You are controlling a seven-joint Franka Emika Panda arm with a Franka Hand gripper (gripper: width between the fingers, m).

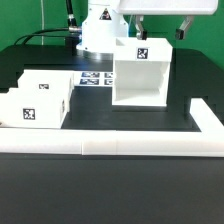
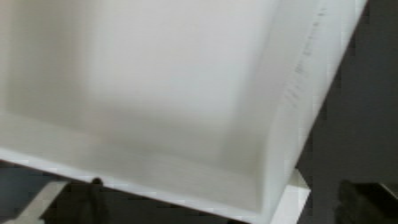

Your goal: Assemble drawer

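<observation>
You had the gripper (image 1: 160, 30) at the top of the exterior view, just above the drawer housing (image 1: 140, 82), and I could tell that it was open, since the fingers were in sight and spread wide. The housing stood upright on the black table (image 1: 120, 122), towards the exterior view's right, with its tag facing the camera. In the wrist view its plain white surface (image 2: 160, 80) filled nearly everything, with only two dark fingertips (image 2: 84, 196) showing at its edges. The two small trays sat well apart from it on the exterior view's left. They were side by side and seemingly touching, the rear tray (image 1: 50, 86) just behind the front tray (image 1: 32, 110), each showing a tag. The marker board (image 1: 97, 78) lay flat between trays and housing, and the low white border wall (image 1: 110, 148) ran along the near side.
</observation>
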